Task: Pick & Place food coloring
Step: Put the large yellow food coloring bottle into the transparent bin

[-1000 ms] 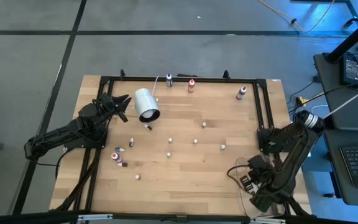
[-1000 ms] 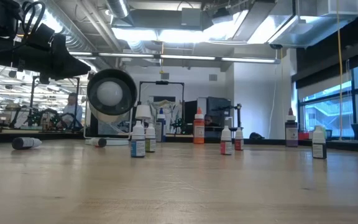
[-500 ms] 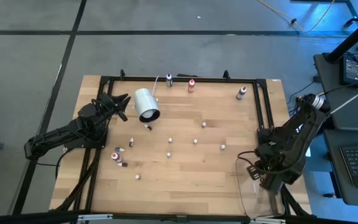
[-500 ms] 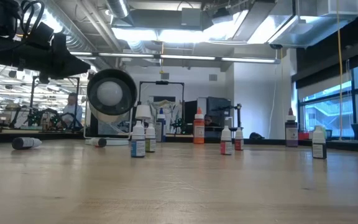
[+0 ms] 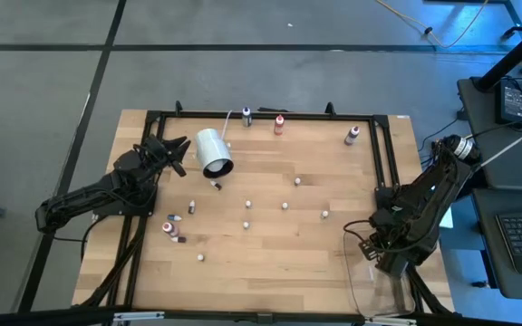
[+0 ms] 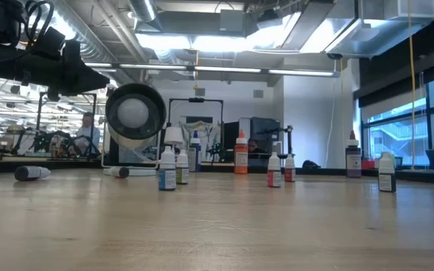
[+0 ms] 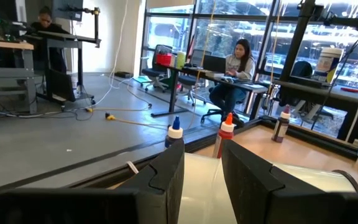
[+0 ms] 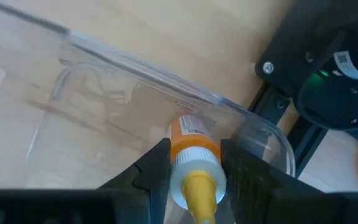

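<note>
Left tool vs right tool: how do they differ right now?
Left tool is empty, short of the large white cylinder near the table's back-left; right tool holds an orange food coloring bottle with a yellow tip at the front-right corner.
The left has no load; the right's hangs over a clear plastic bin.
Only the right is closed on something.
</note>
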You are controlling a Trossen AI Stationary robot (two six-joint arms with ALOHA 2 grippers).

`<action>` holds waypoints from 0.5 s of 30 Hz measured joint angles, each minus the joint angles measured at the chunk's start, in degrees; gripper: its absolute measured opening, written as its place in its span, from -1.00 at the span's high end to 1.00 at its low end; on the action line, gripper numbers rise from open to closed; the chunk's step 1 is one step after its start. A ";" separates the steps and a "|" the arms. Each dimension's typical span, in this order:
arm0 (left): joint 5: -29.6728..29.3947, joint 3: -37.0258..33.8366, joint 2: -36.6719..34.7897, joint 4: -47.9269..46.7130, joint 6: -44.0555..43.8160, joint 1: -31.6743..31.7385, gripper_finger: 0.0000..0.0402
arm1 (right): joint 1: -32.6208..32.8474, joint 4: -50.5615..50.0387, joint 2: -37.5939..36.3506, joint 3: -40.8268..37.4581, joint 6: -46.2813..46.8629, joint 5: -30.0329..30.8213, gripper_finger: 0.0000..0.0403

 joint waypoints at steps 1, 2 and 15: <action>0.00 0.00 0.00 0.00 0.00 -0.02 0.48 | 0.00 0.07 0.00 0.00 -0.08 0.00 0.32; 0.00 0.00 0.01 0.00 0.00 0.00 0.48 | 0.00 0.12 0.00 0.00 -0.08 -0.02 0.31; 0.00 0.00 0.00 0.00 0.00 -0.02 0.48 | -0.02 0.13 0.02 0.00 0.00 0.32 0.30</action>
